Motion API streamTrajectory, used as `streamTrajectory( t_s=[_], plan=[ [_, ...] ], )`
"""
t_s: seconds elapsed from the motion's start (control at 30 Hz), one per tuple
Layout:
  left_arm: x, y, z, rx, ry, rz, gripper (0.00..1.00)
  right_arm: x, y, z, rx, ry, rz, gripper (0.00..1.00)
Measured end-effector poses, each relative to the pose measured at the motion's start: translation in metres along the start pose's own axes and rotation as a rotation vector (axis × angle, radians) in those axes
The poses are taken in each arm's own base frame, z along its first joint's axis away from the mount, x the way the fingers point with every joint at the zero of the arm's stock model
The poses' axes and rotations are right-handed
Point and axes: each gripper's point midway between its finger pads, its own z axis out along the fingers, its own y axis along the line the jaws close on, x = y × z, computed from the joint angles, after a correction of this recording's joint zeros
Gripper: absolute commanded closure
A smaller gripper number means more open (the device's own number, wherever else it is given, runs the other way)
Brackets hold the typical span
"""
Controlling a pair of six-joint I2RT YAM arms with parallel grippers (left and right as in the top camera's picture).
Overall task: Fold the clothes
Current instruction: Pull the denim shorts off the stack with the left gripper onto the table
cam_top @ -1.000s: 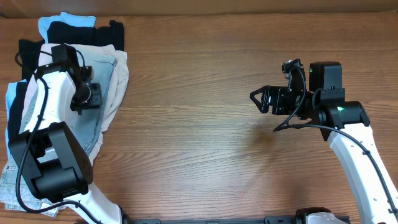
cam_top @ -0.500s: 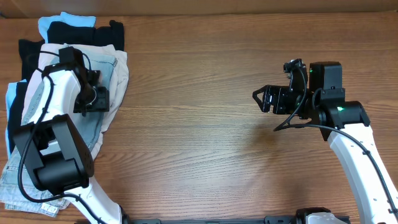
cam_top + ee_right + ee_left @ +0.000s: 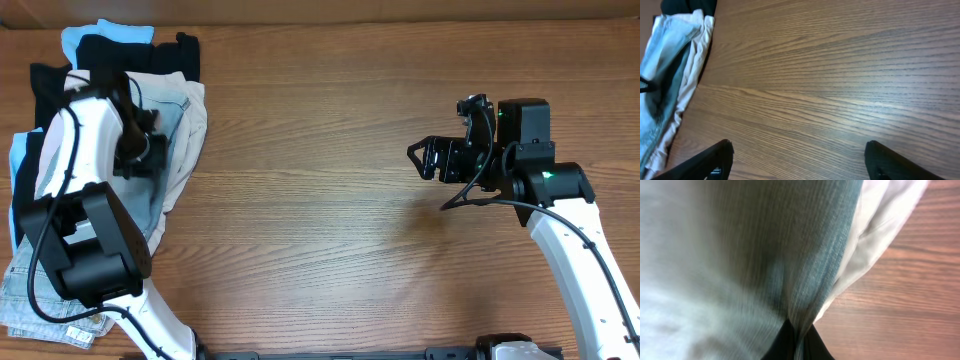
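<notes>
**Left arm has the denim pinched; the lift-out comes next**

From overhead, the pile of garments sits at the left end of the counter (image 3: 330, 220). The denim shorts (image 3: 172, 118) lie on top of the beige shorts (image 3: 199, 125), with a black garment (image 3: 110, 50) and a pale-blue garment (image 3: 80, 38) behind them. The left gripper (image 3: 140, 152) is down on the denim. The right gripper (image 3: 415, 162) hangs over bare wood, well apart from the pile.

The left wrist view is a little over half denim. Its two dark fingers (image 3: 782, 346) stand close together with a fold of the shorts between them, so I read this as a grip on the cloth. Beige fabric shows just beside it, at the wood's edge.

In the right wrist view the fingers (image 3: 710, 159) are spread wide and hold nothing, and the pile is far off at the upper left.

This looks like the first step, pulling the shorts free. The next move calls for dragging them onto open wood without bringing the beige pair along.
</notes>
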Motion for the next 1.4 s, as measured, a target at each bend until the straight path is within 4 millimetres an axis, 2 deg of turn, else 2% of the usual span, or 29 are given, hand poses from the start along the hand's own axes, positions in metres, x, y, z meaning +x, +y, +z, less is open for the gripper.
streamTrajectory(
  t_s=[0.03, 0.07, 0.23, 0.33, 0.4, 0.53, 0.67, 0.73, 0.83, 0.9, 0.97, 1.1, 1.13, 1.17, 1.2, 1.27, 1.3, 1.33, 1.37, 1.4],
  plan=[
    [-0.001, 0.001, -0.011, -0.004, 0.001, -0.007, 0.96, 0.0, 0.0, 0.0, -0.001, 0.001, 0.004, 0.31],
    [-0.002, 0.003, -0.025, -0.008, -0.004, -0.015, 0.96, 0.0, 0.0, 0.0, -0.001, 0.0, 0.012, 0.34],
    [-0.004, 0.004, -0.098, -0.022, -0.055, -0.038, 0.96, -0.003, 0.001, -0.004, 0.006, -0.008, 0.024, 0.35],
    [-0.006, -0.01, -0.138, -0.005, -0.12, -0.013, 0.96, -0.022, 0.004, -0.024, 0.025, -0.064, 0.018, 0.32],
    [-0.014, -0.027, -0.16, 0.018, -0.19, 0.01, 0.96, -0.041, 0.007, -0.053, 0.051, -0.136, 0.015, 0.28],
    [-0.026, -0.086, -0.192, 0.103, -0.308, 0.12, 0.96, -0.072, 0.014, -0.124, 0.11, -0.297, 0.012, 0.23],
    [-0.029, -0.158, -0.207, 0.179, -0.38, 0.271, 0.96, -0.082, 0.01, -0.182, 0.179, -0.426, 0.034, 0.19],
    [-0.029, -0.197, -0.214, 0.22, -0.421, 0.355, 0.96, -0.082, 0.001, -0.199, 0.219, -0.467, 0.059, 0.18],
    [-0.025, -0.255, -0.223, 0.277, -0.482, 0.479, 0.96, -0.077, -0.016, -0.209, 0.268, -0.477, 0.109, 0.17],
    [-0.021, -0.297, -0.222, 0.317, -0.506, 0.562, 0.96, -0.074, -0.029, -0.214, 0.301, -0.476, 0.149, 0.16],
    [-0.015, -0.344, -0.209, 0.364, -0.495, 0.65, 0.96, -0.072, -0.045, -0.22, 0.337, -0.485, 0.192, 0.15],
    [0.002, -0.427, -0.159, 0.452, -0.413, 0.788, 0.95, -0.069, -0.064, -0.233, 0.389, -0.509, 0.248, 0.12],
    [0.007, -0.448, -0.145, 0.476, -0.397, 0.82, 0.91, -0.068, -0.071, -0.238, 0.408, -0.517, 0.267, 0.12],
    [0.018, -0.473, -0.124, 0.493, -0.359, 0.865, 0.75, -0.066, -0.081, -0.245, 0.435, -0.533, 0.298, 0.11],
    [0.027, -0.487, -0.109, 0.497, -0.328, 0.887, 0.68, -0.064, -0.086, -0.249, 0.449, -0.54, 0.311, 0.1],
    [0.047, -0.508, -0.085, 0.494, -0.276, 0.935, 0.47, -0.062, -0.095, -0.256, 0.473, -0.555, 0.342, 0.09],
    [0.057, -0.516, -0.075, 0.484, -0.254, 0.958, 0.27, -0.061, -0.098, -0.259, 0.482, -0.561, 0.355, 0.09],
    [0.065, -0.522, -0.069, 0.476, -0.241, 0.973, 0.11, -0.06, -0.102, -0.261, 0.489, -0.568, 0.368, 0.09],
    [0.074, -0.527, -0.066, 0.462, -0.233, 0.993, 0.0, -0.059, -0.104, -0.264, 0.494, -0.573, 0.376, 0.09],
    [0.08, -0.528, -0.064, 0.449, -0.221, 1.004, 0.0, -0.059, -0.106, -0.265, 0.498, -0.579, 0.385, 0.08]
  ],
)
